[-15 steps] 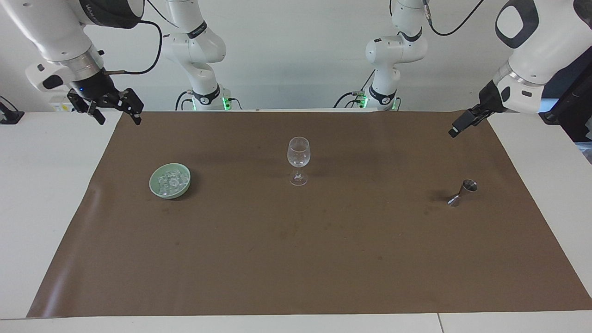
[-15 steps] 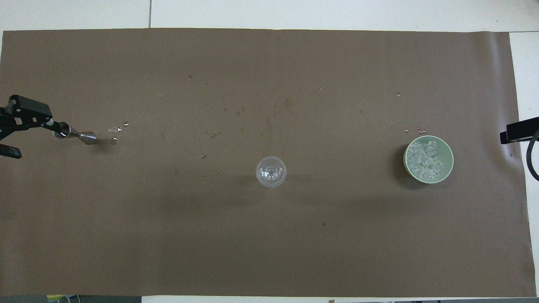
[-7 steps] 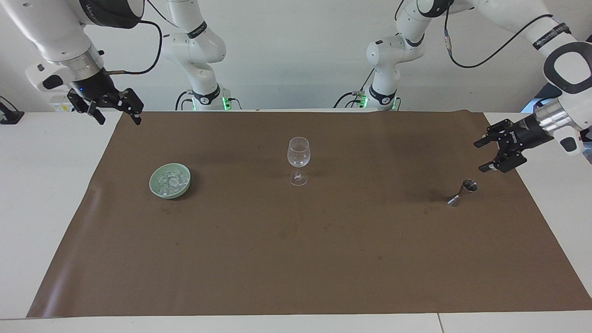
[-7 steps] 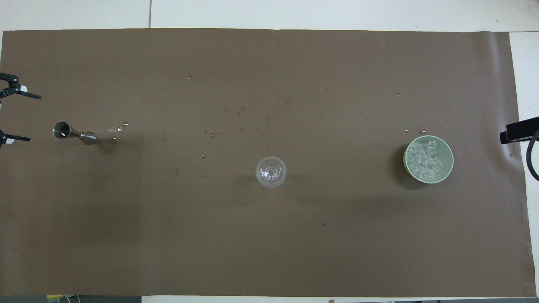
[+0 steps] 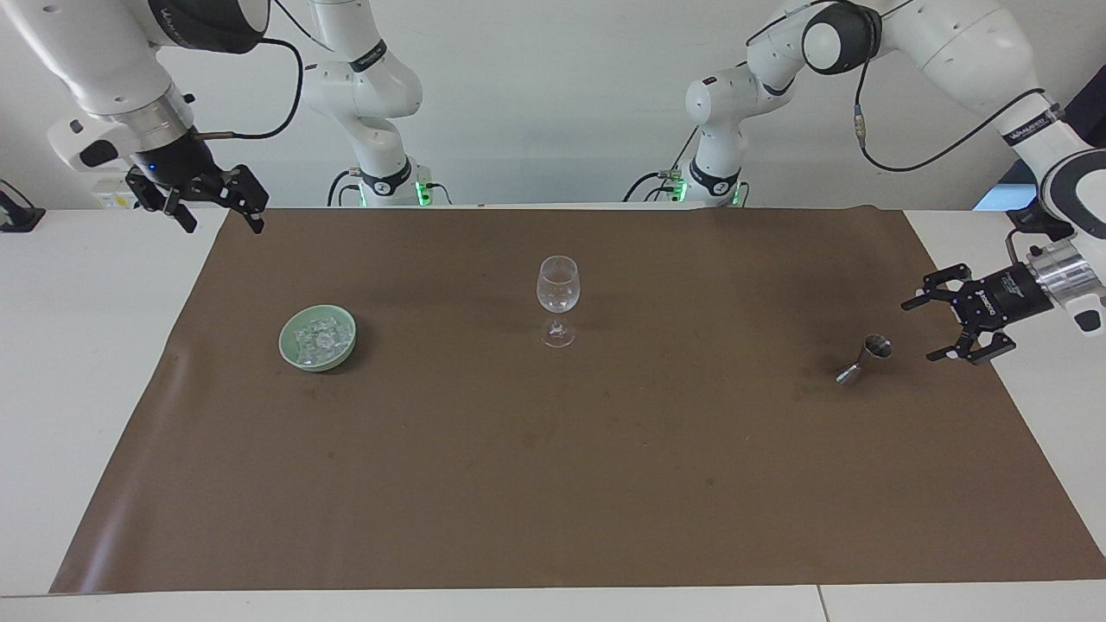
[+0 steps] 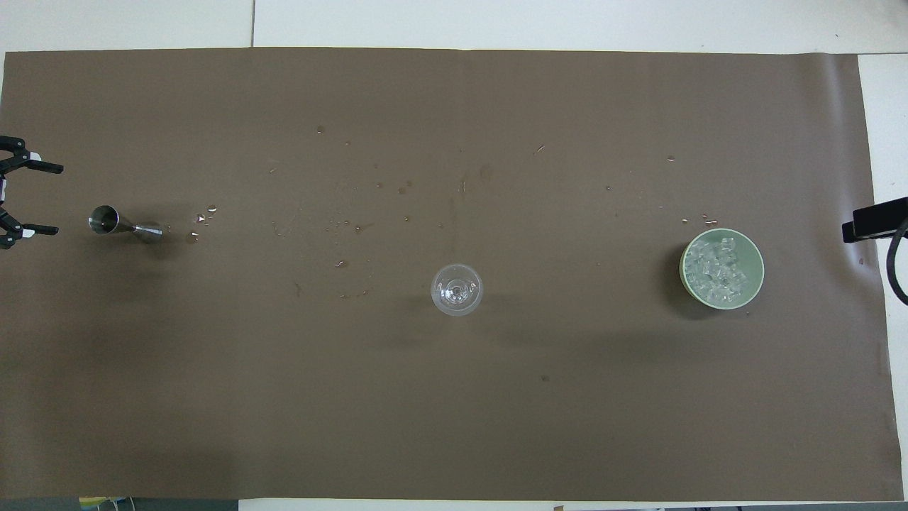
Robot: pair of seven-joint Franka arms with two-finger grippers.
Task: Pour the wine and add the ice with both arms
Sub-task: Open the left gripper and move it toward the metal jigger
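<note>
Bright, even overhead light; soft shadows beside the clear stemmed glass (image 5: pixel 557 298); both views sharp, slight sheen on brown mat (image 5: pixel 553 484).

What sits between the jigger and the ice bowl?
Only the stemmed glass, upright mid-mat between the jigger and the green bowl of ice; the overhead view also shows scattered droplets.

Lab: bench-mounted robot arms (image 5: pixel 371 95)
</note>
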